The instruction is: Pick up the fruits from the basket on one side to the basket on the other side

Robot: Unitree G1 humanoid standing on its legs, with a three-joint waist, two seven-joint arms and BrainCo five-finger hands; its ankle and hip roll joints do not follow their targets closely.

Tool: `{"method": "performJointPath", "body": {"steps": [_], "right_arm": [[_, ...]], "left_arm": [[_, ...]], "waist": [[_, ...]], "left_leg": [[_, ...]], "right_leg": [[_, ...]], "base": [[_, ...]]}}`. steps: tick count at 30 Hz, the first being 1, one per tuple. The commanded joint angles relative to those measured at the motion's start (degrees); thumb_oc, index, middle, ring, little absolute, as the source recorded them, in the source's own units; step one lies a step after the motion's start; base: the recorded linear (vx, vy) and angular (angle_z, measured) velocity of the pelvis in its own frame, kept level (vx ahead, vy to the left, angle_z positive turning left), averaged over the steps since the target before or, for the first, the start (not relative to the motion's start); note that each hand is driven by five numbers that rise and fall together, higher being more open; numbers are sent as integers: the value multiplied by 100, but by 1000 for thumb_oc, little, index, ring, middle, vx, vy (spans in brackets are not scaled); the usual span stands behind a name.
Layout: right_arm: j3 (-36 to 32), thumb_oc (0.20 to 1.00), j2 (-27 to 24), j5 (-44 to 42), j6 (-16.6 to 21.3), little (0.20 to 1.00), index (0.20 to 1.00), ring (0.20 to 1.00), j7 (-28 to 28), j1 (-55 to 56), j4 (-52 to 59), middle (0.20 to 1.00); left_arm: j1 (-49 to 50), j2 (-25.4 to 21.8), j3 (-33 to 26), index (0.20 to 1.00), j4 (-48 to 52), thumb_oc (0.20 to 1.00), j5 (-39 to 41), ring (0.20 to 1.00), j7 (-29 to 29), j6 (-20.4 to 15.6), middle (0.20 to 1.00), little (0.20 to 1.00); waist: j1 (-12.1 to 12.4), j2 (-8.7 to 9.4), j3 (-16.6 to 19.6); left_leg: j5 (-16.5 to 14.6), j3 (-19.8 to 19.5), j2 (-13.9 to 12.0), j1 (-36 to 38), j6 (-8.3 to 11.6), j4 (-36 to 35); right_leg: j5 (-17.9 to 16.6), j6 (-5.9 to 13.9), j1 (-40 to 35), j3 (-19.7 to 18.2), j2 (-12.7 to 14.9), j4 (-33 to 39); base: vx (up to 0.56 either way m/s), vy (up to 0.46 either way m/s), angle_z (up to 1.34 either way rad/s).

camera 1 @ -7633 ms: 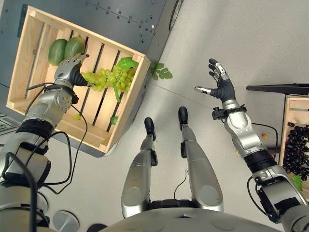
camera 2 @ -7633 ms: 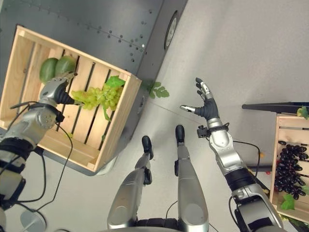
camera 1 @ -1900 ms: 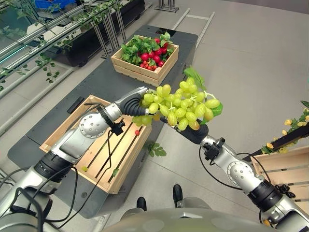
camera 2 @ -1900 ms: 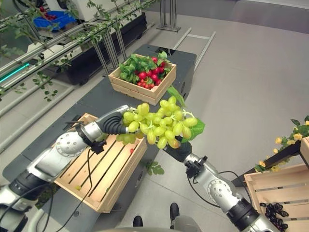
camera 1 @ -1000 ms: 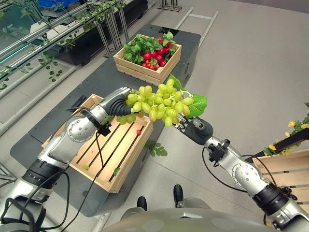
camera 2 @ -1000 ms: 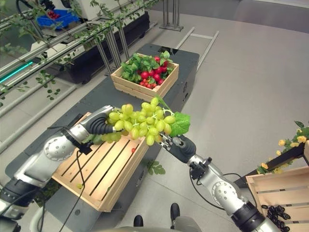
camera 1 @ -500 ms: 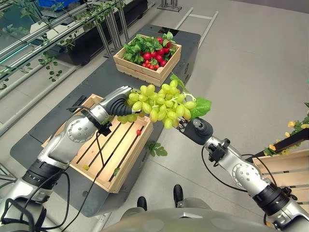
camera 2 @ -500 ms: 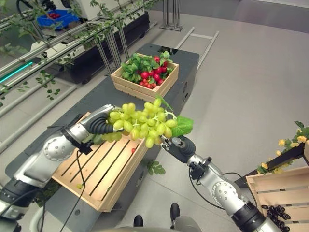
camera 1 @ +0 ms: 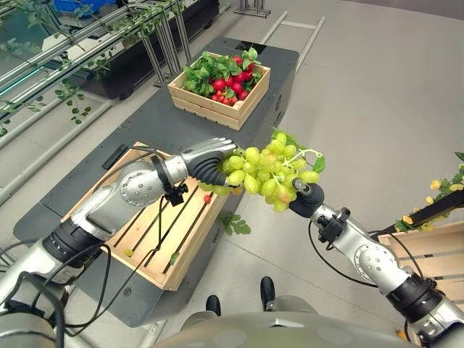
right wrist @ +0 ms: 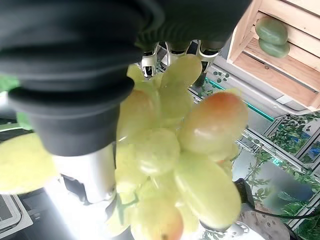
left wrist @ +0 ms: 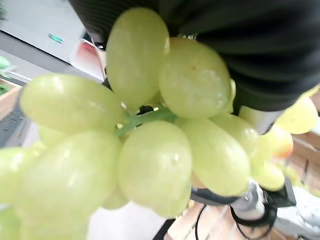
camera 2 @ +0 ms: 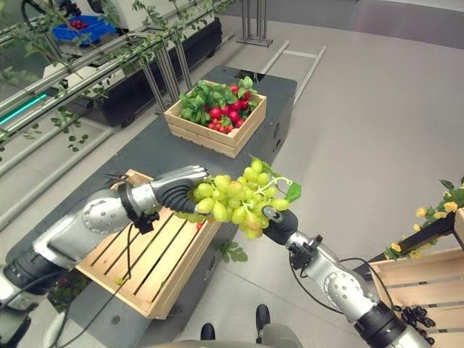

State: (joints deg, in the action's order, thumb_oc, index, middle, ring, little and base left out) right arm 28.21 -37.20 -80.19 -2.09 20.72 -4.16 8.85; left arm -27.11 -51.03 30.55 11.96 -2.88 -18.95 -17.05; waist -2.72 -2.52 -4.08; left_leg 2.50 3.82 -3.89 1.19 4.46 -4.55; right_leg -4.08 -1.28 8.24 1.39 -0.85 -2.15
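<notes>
**A:** Why is the green grape bunch (camera 1: 270, 169) hanging in mid-air between the two arms?

**B:** It looks like a handover. The bunch sits above the floor, just past the 3 o'clock edge of the near wooden crate (camera 1: 152, 217), with the left hand (camera 1: 208, 158) on its 9 o'clock side and the right hand (camera 1: 303, 194) at about 4 o'clock beneath it. The other basket (camera 1: 420, 250) lies far off at 4 o'clock, out of the left arm's reach, so passing to the right arm makes sense.

**A:** Who holds it now?

**B:** Both seem to touch it. The left hand's fingers (camera 1: 214, 147) reach out nearly straight along the top of the bunch; whether the thumb pinches the stem underneath, I cannot tell, since the grapes cover it. In the right wrist view, the right hand's fingers (right wrist: 171, 48) are still open at the grapes, so I judge it not yet gripping them.

**A:** And the arms' poses?

**B:** The left forearm runs from 8 o'clock toward the centre, elbow bent over the crate, wrist level. The right forearm rises from 4 o'clock, wrist tipped up so the palm cups the fruit from below.

**A:** Anything left behind?

**B:** Two green fruits (right wrist: 272, 36) remain in the near crate. A crate of red fruit and leaves (camera 1: 217, 83) stands at 12 o'clock on the dark platform (camera 1: 145, 123).
</notes>
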Motion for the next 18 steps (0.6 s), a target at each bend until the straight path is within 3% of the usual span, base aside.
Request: {"method": "performJointPath", "body": {"steps": [1, 9, 10, 11, 18], "right_arm": [[242, 1000, 129, -269, 95, 1000, 1000, 1000, 161, -328, 704, 1000], [319, 1000, 105, -290, 64, 1000, 1000, 1000, 184, -368, 784, 1000], [328, 542, 96, -292, 65, 542, 542, 542, 187, -381, 793, 542], [346, 200, 93, -290, 61, 200, 200, 200, 183, -388, 803, 200], [327, 200, 171, -265, 110, 200, 200, 200, 210, -421, 789, 200]], "left_arm": [[-550, 166, 145, 200, 90, 200, 401, 200, 63, -308, 200, 200], [-663, 207, 238, 200, 77, 200, 357, 200, -16, -305, 200, 200], [-683, 198, 249, 200, 90, 200, 352, 200, -26, -305, 200, 200], [-703, 197, 274, 200, 99, 200, 352, 200, -36, -301, 200, 200], [-745, 228, 255, 200, 77, 200, 279, 200, -11, -316, 200, 200]], "waist": [[-110, 276, 164], [-130, 275, 151], [-132, 276, 154], [-132, 253, 165], [-138, 254, 128]], "left_leg": [[-563, -118, 179, 98, -109, 396], [-470, -111, 175, 47, -91, 388], [-464, -113, 172, 38, -88, 388], [-533, -120, 150, 77, -87, 378], [-466, -133, 158, 12, -76, 419]], "right_leg": [[-40, 792, -460, 13, 485, 283], [-88, 778, -404, 20, 486, 270], [-89, 778, -397, 19, 492, 271], [-31, 783, -437, 24, 473, 283], [-67, 758, -396, 39, 481, 252]], "base": [[-46, -11, -2], [-8, -8, 0], [38, -12, -1], [0, 0, 0], [-5, -2, 0]]}}
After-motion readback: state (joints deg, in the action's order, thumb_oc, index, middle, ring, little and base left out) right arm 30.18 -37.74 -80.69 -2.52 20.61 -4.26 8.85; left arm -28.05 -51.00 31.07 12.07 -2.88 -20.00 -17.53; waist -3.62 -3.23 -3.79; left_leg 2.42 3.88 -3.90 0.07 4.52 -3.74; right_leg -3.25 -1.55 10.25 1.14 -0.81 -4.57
